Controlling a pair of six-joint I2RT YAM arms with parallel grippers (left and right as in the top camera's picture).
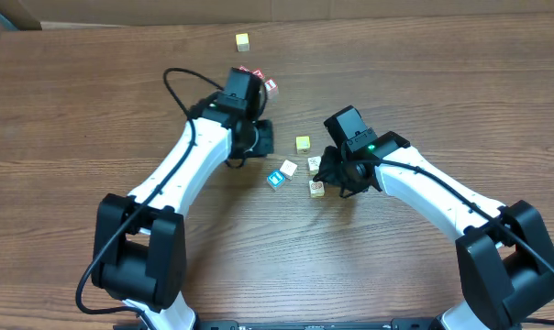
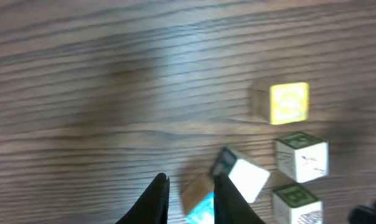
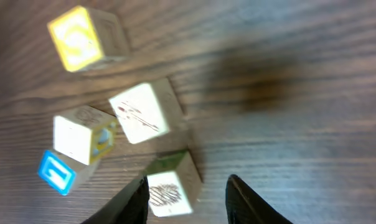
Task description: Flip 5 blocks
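I'm counting five blocks (image 1: 289,169) in the middle cluster: one yellow-topped, one blue-faced, three pale. Farther back I'm seeing three red-and-white cubes (image 1: 273,87), partly hidden, and one lone yellow cube (image 1: 243,41). Two arms are showing: left arm (image 1: 190,165), right arm (image 1: 433,188).

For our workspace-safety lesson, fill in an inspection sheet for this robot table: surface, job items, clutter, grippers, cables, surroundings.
Surface: brown wood-grain table.
Job's things: five small wooden alphabet cubes clustered mid-table, one yellow-faced cube, one blue-faced cube.
Clutter: red-and-white letter cubes by the left arm; lone yellow-topped cube near the far edge.
Grippers: left gripper slightly open, empty; right gripper open over a green-edged cube.
Cables: black cable looped beside the left arm.
Surroundings: tan board beyond the far edge.
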